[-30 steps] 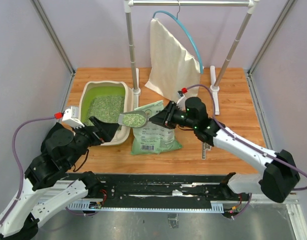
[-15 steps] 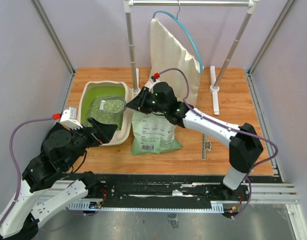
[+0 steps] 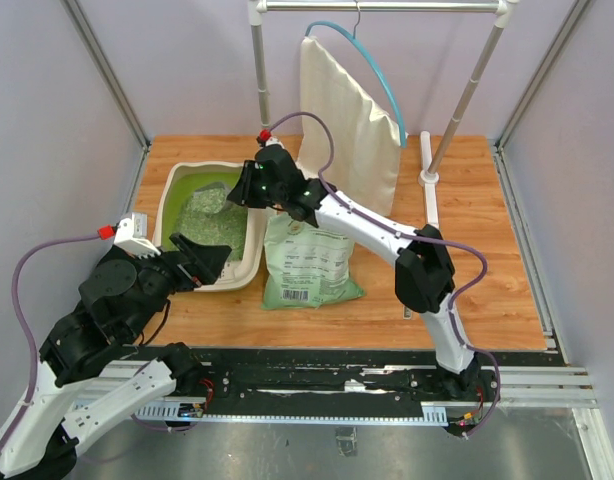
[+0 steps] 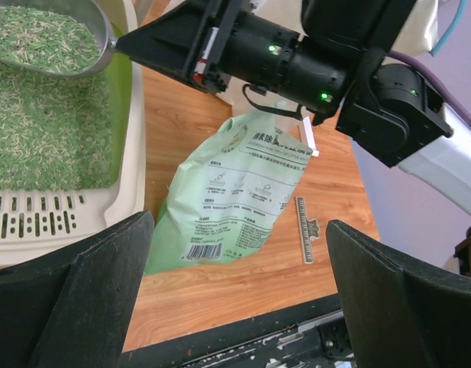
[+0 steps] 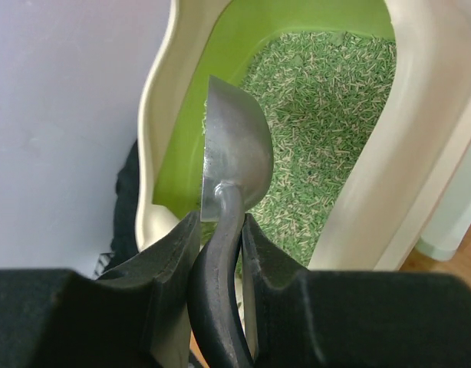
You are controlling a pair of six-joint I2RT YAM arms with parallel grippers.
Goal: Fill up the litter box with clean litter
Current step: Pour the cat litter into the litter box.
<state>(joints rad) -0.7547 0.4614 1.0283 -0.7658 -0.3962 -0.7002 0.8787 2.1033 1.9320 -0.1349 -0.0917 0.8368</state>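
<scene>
Right gripper [image 5: 220,230] is clamped on the black handle of a grey metal scoop [image 5: 234,153], holding the bowl inside the rim, over the far end of the litter box [image 3: 255,232]. Left gripper [image 3: 202,258] hangs with jaws spread wide, holding nothing, near the box's near right corner. The litter box, a beige rounded tray with a lime-green inside, sits on the left of the wooden table [image 3: 467,200]. Its right wall is just beside a flat green bag [image 3: 309,262], and a white rack post [image 3: 262,100] stands close behind its far right corner. Clean litter [image 3: 212,215], pale green-grey granules, covers much of the floor. The left wrist view shows granules heaped in the scoop, though the frame edge cuts off the bowl. The right wrist view shows only the bowl's metal back.
</scene>
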